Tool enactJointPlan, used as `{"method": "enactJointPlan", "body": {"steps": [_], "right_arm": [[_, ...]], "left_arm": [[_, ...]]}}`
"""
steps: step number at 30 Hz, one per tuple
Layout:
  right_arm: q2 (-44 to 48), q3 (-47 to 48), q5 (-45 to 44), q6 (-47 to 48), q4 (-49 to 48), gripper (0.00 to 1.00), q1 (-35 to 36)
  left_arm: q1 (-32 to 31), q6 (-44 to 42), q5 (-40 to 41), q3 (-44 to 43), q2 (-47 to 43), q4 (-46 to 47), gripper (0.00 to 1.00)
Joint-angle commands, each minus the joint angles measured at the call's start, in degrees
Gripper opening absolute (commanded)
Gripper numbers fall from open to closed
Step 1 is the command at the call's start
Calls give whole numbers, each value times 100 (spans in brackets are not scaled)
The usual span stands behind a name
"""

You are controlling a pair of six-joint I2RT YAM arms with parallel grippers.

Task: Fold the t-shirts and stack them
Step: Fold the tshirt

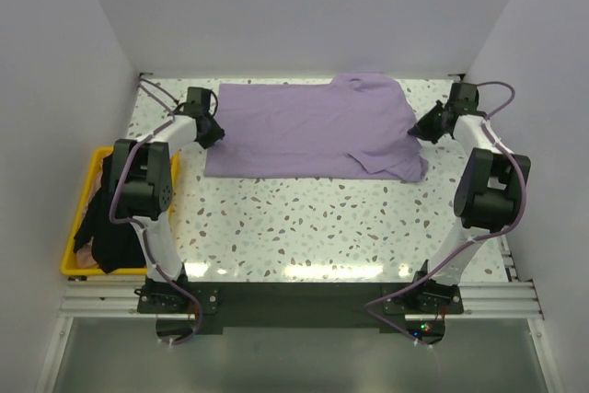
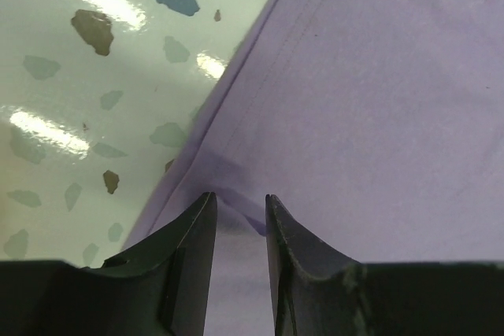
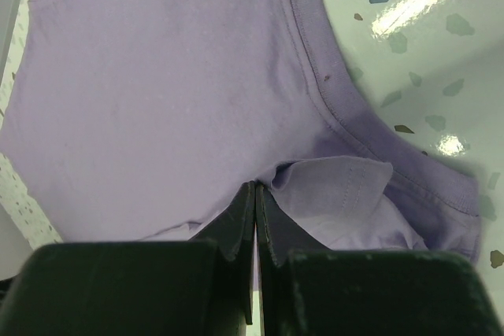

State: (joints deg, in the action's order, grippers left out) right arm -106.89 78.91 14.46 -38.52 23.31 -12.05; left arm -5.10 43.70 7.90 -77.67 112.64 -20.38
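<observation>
The lavender shirt (image 1: 304, 126) lies across the far half of the tabletop (image 1: 304, 227). Its right part is doubled over and rumpled near the neckline. The black shirt (image 1: 110, 227) hangs over the crate (image 1: 74, 271) off the tabletop's left side.

Your left tool (image 2: 239, 201) sits at the lavender shirt's left hem with its jaws parted. Cloth lies flat between them and nothing is gripped. Your right tool (image 3: 256, 188) is closed at the shirt's right side, beside the collar, and appears to pinch a small fold of cloth there.

The step in hand looks like a fold of the lavender shirt. To do it well, set the left jaws over the hem so every layer there goes in, and close fully before you lift. Raise both sides together, only just off the surface, so the cloth doesn't drag or bunch. Carry the edges across evenly and lay them square on the body. Smooth the rumpled right part before you let go, or the stack may sit crooked.

No brand, label or writing can be read on either shirt or the crate.
</observation>
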Motion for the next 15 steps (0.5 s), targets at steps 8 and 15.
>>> {"method": "enactJointPlan", "body": {"steps": [8, 15], "right_arm": [[-42, 72, 4, 73, -46, 0, -16], [-69, 36, 39, 38, -107, 0, -16]], "left_arm": [[-61, -99, 686, -196, 21, -317, 36], [-96, -108, 608, -214, 83, -274, 34]]}}
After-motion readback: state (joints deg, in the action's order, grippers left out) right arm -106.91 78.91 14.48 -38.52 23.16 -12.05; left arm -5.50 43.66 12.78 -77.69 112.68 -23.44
